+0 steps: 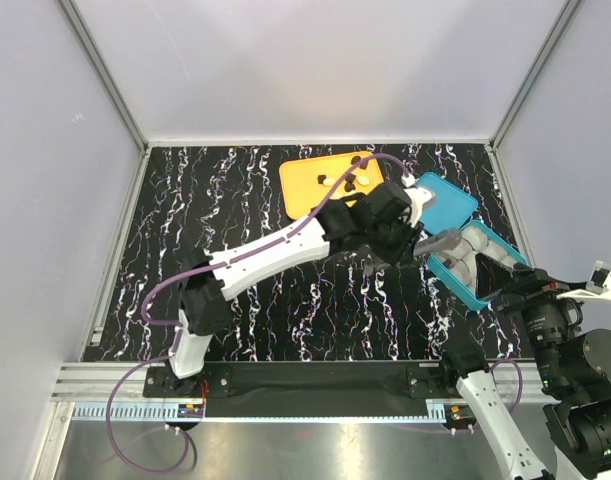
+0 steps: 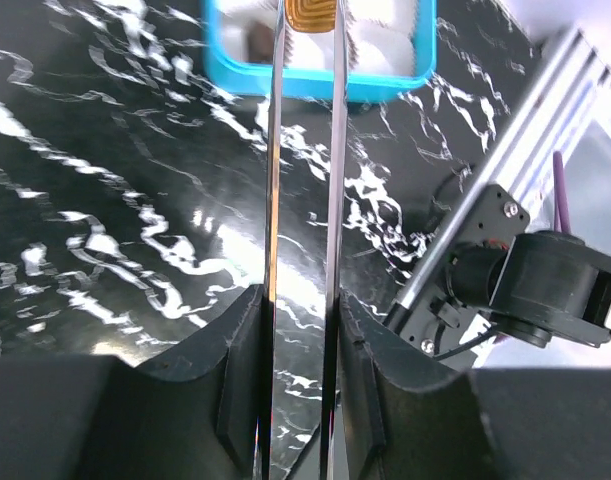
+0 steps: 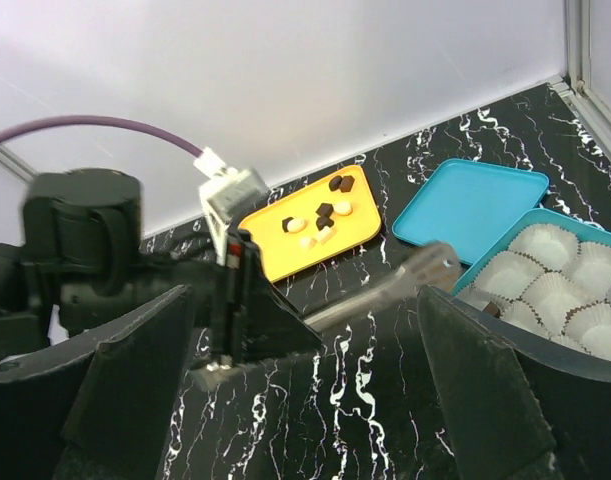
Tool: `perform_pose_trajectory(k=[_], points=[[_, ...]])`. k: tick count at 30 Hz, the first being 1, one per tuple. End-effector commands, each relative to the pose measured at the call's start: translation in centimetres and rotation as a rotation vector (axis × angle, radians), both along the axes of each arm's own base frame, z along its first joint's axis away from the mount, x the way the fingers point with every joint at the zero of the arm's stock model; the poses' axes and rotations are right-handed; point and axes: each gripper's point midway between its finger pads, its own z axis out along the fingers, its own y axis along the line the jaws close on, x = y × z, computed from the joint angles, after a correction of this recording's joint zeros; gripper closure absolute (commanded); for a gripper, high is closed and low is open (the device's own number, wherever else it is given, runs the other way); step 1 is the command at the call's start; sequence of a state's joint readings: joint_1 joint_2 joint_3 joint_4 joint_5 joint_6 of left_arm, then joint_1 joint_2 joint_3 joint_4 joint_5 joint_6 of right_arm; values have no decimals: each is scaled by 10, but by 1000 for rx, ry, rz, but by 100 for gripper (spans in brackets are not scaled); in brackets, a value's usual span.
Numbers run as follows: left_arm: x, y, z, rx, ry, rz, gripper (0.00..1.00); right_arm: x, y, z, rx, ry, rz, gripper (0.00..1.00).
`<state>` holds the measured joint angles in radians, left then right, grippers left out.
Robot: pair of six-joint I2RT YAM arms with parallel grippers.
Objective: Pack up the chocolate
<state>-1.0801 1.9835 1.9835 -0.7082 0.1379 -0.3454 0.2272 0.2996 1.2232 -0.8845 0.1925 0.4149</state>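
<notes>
Several dark and cream chocolate pieces [image 3: 325,212] lie on the orange tray [image 1: 310,185]. One dark piece [image 2: 255,40] sits in a paper cup in the teal box [image 1: 482,290]; it also shows in the right wrist view [image 3: 493,308]. My left gripper [image 2: 303,310] is shut on metal tongs [image 2: 335,150], whose tips reach over the box's near edge. In the top view the left gripper [image 1: 415,243] holds the tongs [image 1: 442,240] beside the box. My right gripper [image 3: 305,400] is open and empty, high at the right, looking toward the tray.
The teal lid [image 1: 447,200] lies flat between the tray and the box. White paper cups [image 3: 550,290] fill the box. The left arm [image 1: 275,250] stretches diagonally across the black marbled table [image 1: 285,320]. An aluminium rail [image 2: 525,160] runs along the table's edge.
</notes>
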Motion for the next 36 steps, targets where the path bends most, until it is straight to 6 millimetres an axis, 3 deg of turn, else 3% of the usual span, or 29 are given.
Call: perform_pose_trajectory(k=[1, 8, 20, 36], points=[[-15, -23, 10, -50, 9, -58, 67, -7, -2, 12, 18, -51, -2, 0], [-28, -46, -7, -38, 12, -102, 67, -10, 1, 11, 29, -53, 15, 0], [-20, -73, -26, -80, -4, -130, 66, -12, 2, 10, 37, -54, 25, 0], [-9, -80, -50, -44, -27, -121, 62, -12, 1, 10, 29, -57, 18, 0]])
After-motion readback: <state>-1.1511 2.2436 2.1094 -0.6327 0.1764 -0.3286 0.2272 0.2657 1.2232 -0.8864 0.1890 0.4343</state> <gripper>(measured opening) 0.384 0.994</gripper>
